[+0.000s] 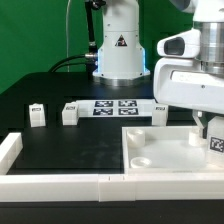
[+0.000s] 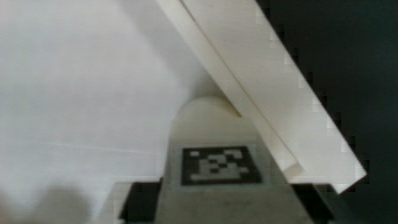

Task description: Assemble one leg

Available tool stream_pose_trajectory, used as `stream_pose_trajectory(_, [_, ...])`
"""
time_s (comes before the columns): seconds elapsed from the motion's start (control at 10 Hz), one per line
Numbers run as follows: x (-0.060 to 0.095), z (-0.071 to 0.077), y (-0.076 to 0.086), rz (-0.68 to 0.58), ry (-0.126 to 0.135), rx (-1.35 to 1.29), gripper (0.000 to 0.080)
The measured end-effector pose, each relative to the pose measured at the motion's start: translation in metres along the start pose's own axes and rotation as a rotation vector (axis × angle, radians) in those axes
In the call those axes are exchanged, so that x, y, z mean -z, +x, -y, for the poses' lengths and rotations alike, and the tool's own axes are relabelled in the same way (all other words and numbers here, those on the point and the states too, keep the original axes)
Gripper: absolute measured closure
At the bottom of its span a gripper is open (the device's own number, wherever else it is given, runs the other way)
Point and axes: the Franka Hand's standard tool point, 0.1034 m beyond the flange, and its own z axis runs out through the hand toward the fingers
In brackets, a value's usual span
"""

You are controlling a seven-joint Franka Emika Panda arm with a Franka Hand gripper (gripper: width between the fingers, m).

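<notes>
Over the panel (image 1: 160,150), leg (image 2: 217,150) between jaws

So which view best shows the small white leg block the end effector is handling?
The wrist view: the small white leg block fills the centre, its black-and-white tag facing the camera, over the large white tray-like panel. The exterior view shows only a sliver of it under the end effector.
</notes>
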Motion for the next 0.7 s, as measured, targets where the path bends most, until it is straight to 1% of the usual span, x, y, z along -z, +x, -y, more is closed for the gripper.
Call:
stream_pose_trajectory(0.2, [-0.0003,0.0011,-0.0017,-0.003,-0.002,-0.267,0.0509])
stream_pose_trajectory(0.3, [-0.0004,0.0014,-0.0016,-0.001,0.000,-0.318,0.0509])
stream_pose_trajectory(0.4, [-0.0004,0.0014,-0.0015,0.010,0.008,-0.442,0.0509])
stream_pose_trajectory(0.5, [-0.0005,0.0035,-0.0042,0.021,0.013,-0.533,0.0415])
stream_pose_trajectory(0.6, [-0.0006,0.0038,-0.0045,0.021,0.014,-0.475,0.0278])
stream_pose_trajectory(0.7, [-0.0006,0.0038,-0.0047,0.021,0.015,-0.435,0.0278])
